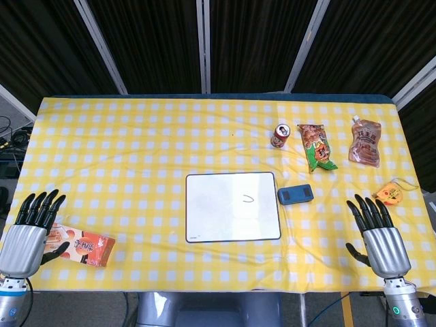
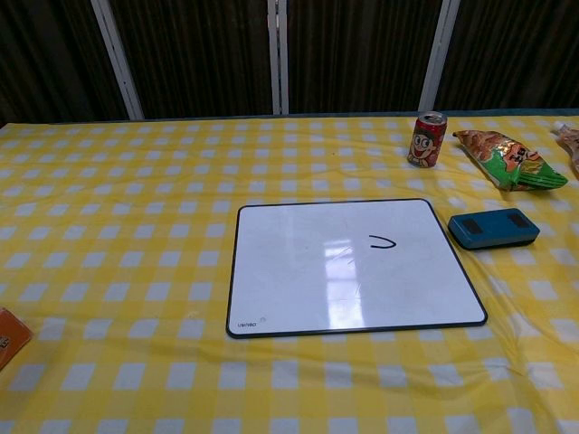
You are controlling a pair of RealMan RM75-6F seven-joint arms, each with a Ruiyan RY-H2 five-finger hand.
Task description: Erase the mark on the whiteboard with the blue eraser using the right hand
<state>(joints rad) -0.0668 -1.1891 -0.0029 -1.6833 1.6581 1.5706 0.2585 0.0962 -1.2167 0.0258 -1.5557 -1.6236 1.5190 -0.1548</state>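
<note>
Right hand (image 1: 381, 235): near table edge, fingers spread, empty. Left hand (image 1: 30, 228): likewise spread, idle beside an orange snack box (image 1: 85, 246).
Whiteboard (image 2: 348, 267): centre, flat; small curved mark (image 2: 382, 241) right of middle.
Blue eraser (image 2: 494, 228): just beside the board's right edge, apart from it.
Advice: reach forward-left, grasp the eraser across its short sides, keep clear of the can (image 2: 427, 139) and green packet (image 2: 511, 161) beyond.

We take this for a robot test lab rather than a home: the worktop (image 1: 136, 157) under its yellow checked cloth stands before black ribbed wall panels (image 1: 150, 41) with metal struts, and loose cables (image 1: 10, 136) trail beside it.
</note>
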